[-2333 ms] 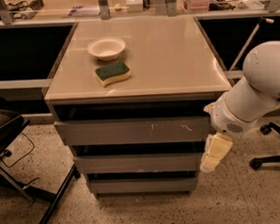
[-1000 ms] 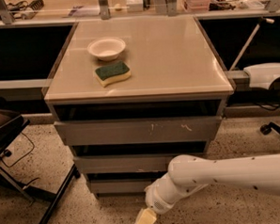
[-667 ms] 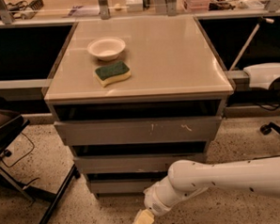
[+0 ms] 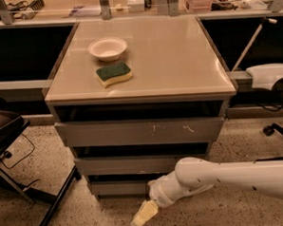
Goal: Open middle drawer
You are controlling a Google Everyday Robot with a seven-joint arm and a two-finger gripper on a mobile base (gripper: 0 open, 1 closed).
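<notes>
The middle drawer is a wide, shallow grey front in the cabinet, below the scratched top drawer front and above the plain bottom front. It looks shut or nearly so, with a dark gap above it. My white arm reaches in from the right, low over the floor. My gripper, with pale yellow fingers, points down and left in front of the bottom drawer, below the middle drawer and not touching it.
A white bowl and a green-and-yellow sponge lie on the beige cabinet top. A black chair frame stands at the left. Another chair base is at the right. Speckled floor surrounds the cabinet.
The arm swung from the cabinet's right side down to floor level in front of the bottom drawer. It is still moving. The drawers have not moved.
</notes>
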